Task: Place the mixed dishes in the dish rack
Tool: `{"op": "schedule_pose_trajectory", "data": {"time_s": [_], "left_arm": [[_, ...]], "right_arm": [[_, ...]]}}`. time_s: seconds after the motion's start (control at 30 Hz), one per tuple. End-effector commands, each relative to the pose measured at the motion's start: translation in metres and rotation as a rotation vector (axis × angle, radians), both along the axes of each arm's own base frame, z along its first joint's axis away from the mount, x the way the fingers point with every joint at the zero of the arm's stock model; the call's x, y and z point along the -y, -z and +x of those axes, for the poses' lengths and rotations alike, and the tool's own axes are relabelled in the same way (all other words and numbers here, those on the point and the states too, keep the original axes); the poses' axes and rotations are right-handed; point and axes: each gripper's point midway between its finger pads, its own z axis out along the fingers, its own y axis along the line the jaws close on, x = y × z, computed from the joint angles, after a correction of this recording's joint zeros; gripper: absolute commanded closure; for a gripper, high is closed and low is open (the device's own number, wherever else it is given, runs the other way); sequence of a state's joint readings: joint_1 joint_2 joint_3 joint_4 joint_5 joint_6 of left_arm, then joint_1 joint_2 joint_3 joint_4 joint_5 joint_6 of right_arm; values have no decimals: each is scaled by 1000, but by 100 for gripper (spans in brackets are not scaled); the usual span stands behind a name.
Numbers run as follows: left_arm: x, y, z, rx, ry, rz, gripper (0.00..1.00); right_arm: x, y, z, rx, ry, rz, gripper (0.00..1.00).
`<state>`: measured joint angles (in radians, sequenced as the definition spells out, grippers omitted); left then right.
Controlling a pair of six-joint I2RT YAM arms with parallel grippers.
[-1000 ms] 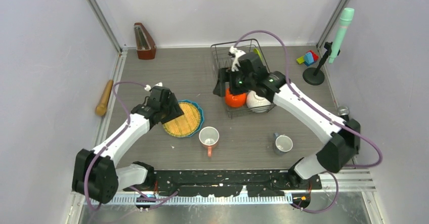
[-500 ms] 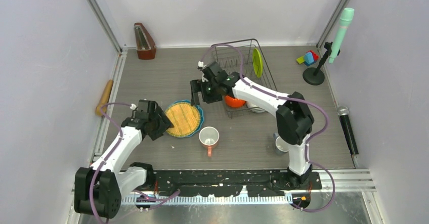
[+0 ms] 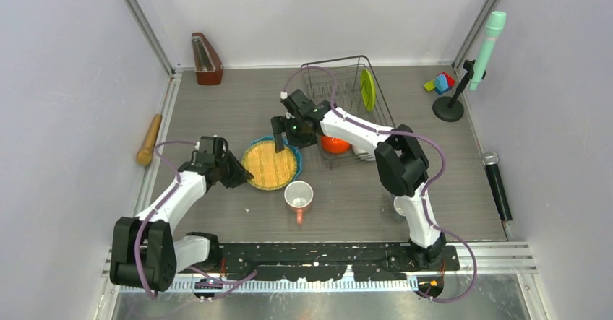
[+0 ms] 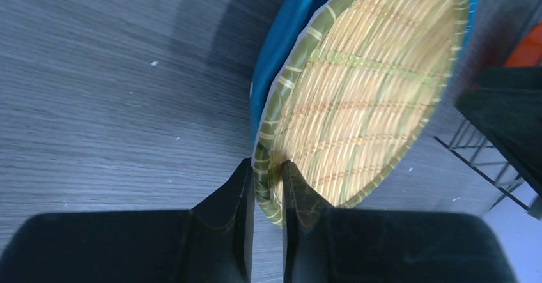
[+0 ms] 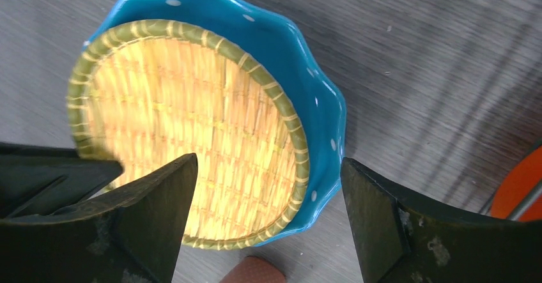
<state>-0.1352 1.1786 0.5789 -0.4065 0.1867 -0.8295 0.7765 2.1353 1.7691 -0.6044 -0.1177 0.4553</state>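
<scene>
The blue plate [image 3: 273,165] with a separate yellow woven mat on it lies left of the dish rack [image 3: 316,81]. My left gripper [image 3: 243,175] is shut on the mat's green woven rim [image 4: 268,190], one finger on each side. My right gripper [image 3: 289,138] hovers open over the plate's far edge, and its jaws straddle the blue rim [image 5: 319,114] without touching it. The lime-green plate [image 3: 368,89] stands in the rack. The orange bowl [image 3: 334,145] and the white bowl [image 3: 365,152] sit at the rack's near end. The pink mug [image 3: 298,195] stands in front of the plate. The grey-blue mug [image 3: 400,206] is mostly hidden behind my right arm.
A wooden rolling pin [image 3: 149,139] lies by the left wall and a brown wooden block [image 3: 206,58] stands at the back left. Coloured toy blocks [image 3: 439,83] and a green microphone on a stand [image 3: 486,42] are at the back right. A black microphone [image 3: 496,183] lies by the right wall.
My right arm swung from the rack to above the plate, jaws open. My left gripper drew back to the plate's left edge and closed on the mat's woven rim. The plate shifted slightly right.
</scene>
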Motion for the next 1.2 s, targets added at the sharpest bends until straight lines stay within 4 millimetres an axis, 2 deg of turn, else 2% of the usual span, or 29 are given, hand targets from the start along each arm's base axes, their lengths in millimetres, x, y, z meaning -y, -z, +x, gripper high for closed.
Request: {"op": "schedule_pose_trajectory", "data": {"time_s": [0.0,0.2,0.33,0.47,0.57,0.6,0.77,0.87,1.0,1.17], "left_arm": [[-5,-32,13,120,47,50,89],[-12,-66,13,202,29,80,95],[-14,-71,13,209,26,91,100],[-12,-73,16,210,32,81,100],[-12,-86,20,246,39,72,100],[-12,-93,22,258,45,65,100],[-17,-139,30,337,48,5,100],[-24,-170,35,399,24,-11,100],[-28,-211,43,495,9,-54,100],[-10,-250,53,617,24,-238,100]], "right_arm": [[-2,-22,13,23,23,43,12],[-1,-49,15,62,24,78,13],[2,-58,16,72,28,86,12],[1,-67,15,71,21,114,12],[5,-87,17,90,13,158,9],[5,-93,16,89,4,177,9],[26,-151,22,128,5,333,10],[34,-179,16,150,-5,393,10],[42,-200,13,156,20,441,10],[54,-230,20,142,101,588,15]]}}
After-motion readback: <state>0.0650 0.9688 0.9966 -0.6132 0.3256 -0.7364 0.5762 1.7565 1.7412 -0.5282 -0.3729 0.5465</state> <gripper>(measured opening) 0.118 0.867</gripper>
